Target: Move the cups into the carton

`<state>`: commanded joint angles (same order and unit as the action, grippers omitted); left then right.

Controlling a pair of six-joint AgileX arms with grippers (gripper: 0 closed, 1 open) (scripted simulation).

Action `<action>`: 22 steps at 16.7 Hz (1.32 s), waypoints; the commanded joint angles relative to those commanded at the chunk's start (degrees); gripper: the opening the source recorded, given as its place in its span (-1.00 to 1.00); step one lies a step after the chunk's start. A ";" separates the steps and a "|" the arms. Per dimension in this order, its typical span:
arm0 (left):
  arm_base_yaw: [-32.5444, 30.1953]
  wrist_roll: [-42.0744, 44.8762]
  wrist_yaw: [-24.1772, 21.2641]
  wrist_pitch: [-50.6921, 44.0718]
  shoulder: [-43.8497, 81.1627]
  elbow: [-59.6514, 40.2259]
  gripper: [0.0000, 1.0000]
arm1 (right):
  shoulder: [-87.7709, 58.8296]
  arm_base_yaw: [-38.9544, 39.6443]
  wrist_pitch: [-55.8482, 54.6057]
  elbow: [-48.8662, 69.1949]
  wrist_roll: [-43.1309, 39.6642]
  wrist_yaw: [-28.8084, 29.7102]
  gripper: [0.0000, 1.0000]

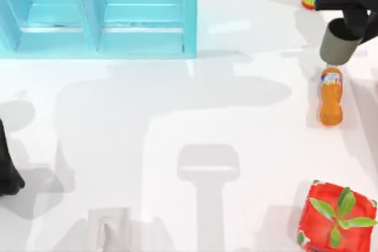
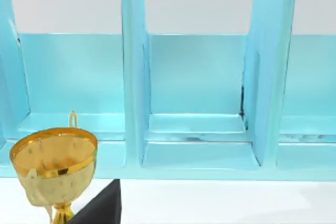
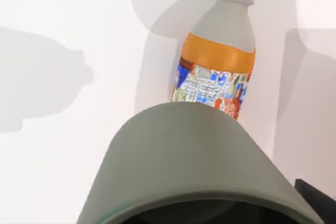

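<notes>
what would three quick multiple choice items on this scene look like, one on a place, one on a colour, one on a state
1. Where does the carton stand on the table?
A. top view's upper left
B. lower right
C. centre

2. What colour is the cup at the right hand?
A. bright blue
B. dark olive-grey
C. red

3. How does the orange bottle rest?
A. upright
B. lying on its side
C. inside the carton

Answers:
1 A: the turquoise compartments fill the upper left of the top view.
2 B: the tumbler in the right hand is olive-grey, held above the table near the bottle.
3 B: its length runs flat along the table, cap toward the upper edge.

The left hand sits parked at the left edge.
</notes>
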<state>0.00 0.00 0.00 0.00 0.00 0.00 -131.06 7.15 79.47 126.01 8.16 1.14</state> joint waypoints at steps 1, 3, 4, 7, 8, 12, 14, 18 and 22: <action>0.00 0.00 0.00 0.00 0.00 0.00 1.00 | 1.19 -1.23 -0.15 -1.28 -1.25 -0.07 -1.00; 0.00 0.00 0.00 0.00 0.00 0.00 1.00 | 4.97 -5.07 -0.77 -5.02 -5.43 -0.40 -1.00; 0.00 0.00 0.00 0.00 0.00 0.00 1.00 | 7.02 -7.47 -1.09 -7.01 -8.14 -0.61 -1.00; 0.00 0.00 0.00 0.00 0.00 0.00 1.00 | 12.84 -17.33 -1.91 -14.28 -19.05 -1.30 -1.00; 0.00 0.00 0.00 0.00 0.00 0.00 1.00 | 14.98 -21.22 -2.07 -17.06 -23.00 -1.44 -1.00; 0.00 0.00 0.00 0.00 0.00 0.00 1.00 | 24.12 -34.26 -3.19 -27.12 -34.87 -1.97 -1.00; 0.00 0.00 0.00 0.00 0.00 0.00 1.00 | 26.94 -37.42 -3.48 -30.14 -37.68 -2.23 -1.00; 0.00 0.00 0.00 0.00 0.00 0.00 1.00 | 27.60 -38.20 -3.63 -30.88 -38.36 -2.35 -1.00; 0.00 0.00 0.00 0.00 0.00 0.00 1.00 | 27.48 -37.91 -5.91 -32.96 -37.82 -2.30 -1.00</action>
<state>0.00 0.00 0.00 0.00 0.00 0.00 -103.58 -30.76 73.55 93.05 -29.66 -1.16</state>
